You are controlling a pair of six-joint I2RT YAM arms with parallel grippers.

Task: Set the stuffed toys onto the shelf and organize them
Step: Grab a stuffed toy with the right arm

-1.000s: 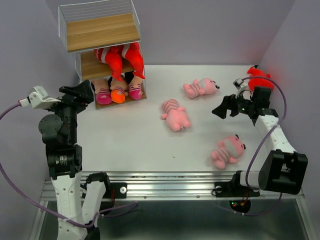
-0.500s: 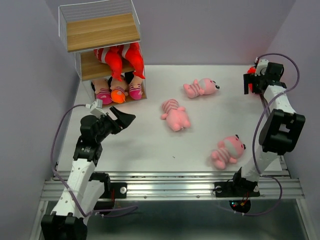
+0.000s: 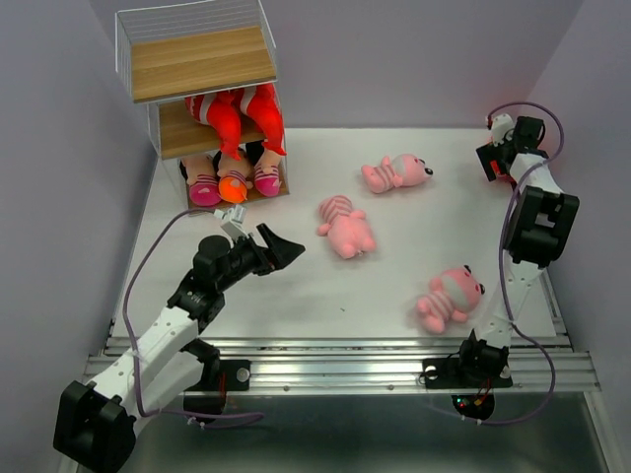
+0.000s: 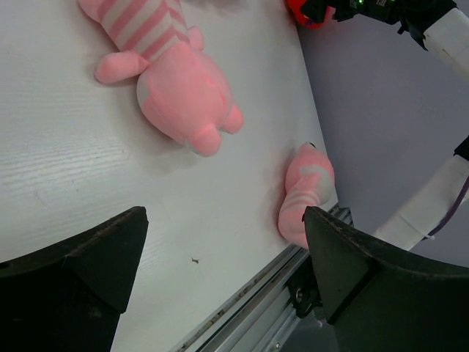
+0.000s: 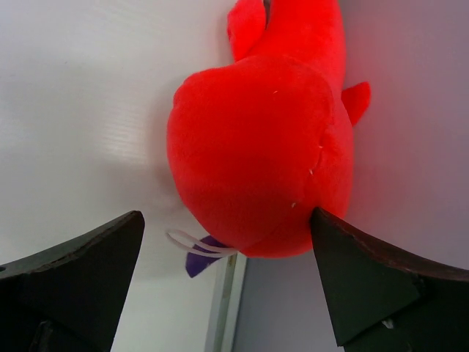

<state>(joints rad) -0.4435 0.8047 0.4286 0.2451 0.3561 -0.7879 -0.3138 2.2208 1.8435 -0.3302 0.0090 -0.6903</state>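
Top external view, notes:

Obs 1: Where does the shelf (image 3: 202, 64) stand?

Obs 2: Far-left corner of the table (image 3: 296, 296). On the middle board are red sharks (image 3: 237, 113), bunched together and hanging over the front edge. I can't count them in the heap. On the bottom board are dolls (image 3: 205, 185) in pink stripes, side by side.

Obs 1: Loose toys?

Obs 2: Three pink striped ones lie on the table, well apart. The far pink animal (image 3: 394, 172) is toward the back. The middle pink animal (image 3: 345, 227) is near the centre. The near pink animal (image 3: 449, 296) is front right, close to the edge.

Obs 1: And the left gripper (image 3: 284, 248)?

Obs 2: It is above the table, between the shelf and the middle pink animal, aimed at that animal. In the left wrist view its fingers (image 4: 95, 264) are spread wide with nothing between them. The middle animal lies ahead and the near one beyond it.

Obs 1: The right gripper (image 3: 496, 158)?

Obs 2: It is at the far-right corner. In the right wrist view the claw is wide and grips nothing. The lone shark (image 5: 264, 154) lies just ahead of it, against the wall (image 5: 410, 110). One fingertip is just beside the shark's flank, but I cannot tell whether they touch. A white tag loop (image 5: 192, 246) shows at the shark's lower edge.
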